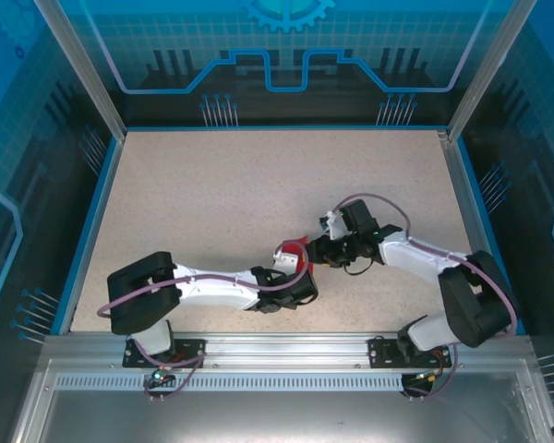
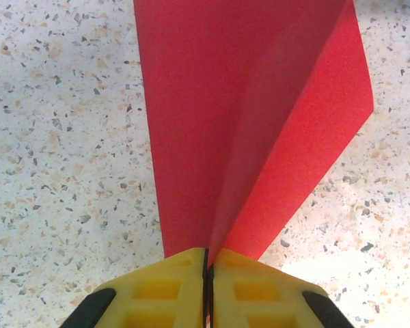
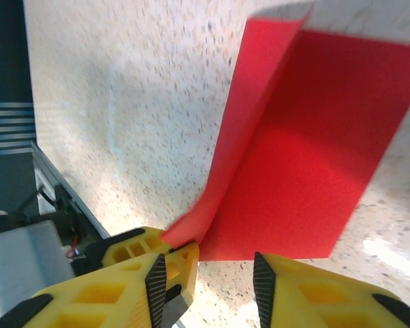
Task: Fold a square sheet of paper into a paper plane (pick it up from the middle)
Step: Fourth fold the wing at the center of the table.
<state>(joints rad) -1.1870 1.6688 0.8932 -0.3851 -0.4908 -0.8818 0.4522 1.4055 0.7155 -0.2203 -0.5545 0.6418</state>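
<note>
Paper (image 2: 212,102) shows 1 centre crease, no nose or wings yet; left gripper (image 2: 207,270) clamps the fold, right gripper (image 3: 210,270) stands parted, apparently gripping nothing.

Robot lab test cell; speckled tabletop (image 1: 212,203) inside aluminium frame (image 1: 286,349); blue circuit-print panels (image 1: 286,55) around.

The speckled beige surface (image 1: 258,185) lies open across its far half and left side. Near the front middle, the white left arm (image 1: 212,286) and right arm (image 1: 415,254) meet at a folded bright red paper sheet (image 1: 294,249), closing the gap between them. Blue-trimmed walls (image 1: 95,212) hem the edges.
</note>
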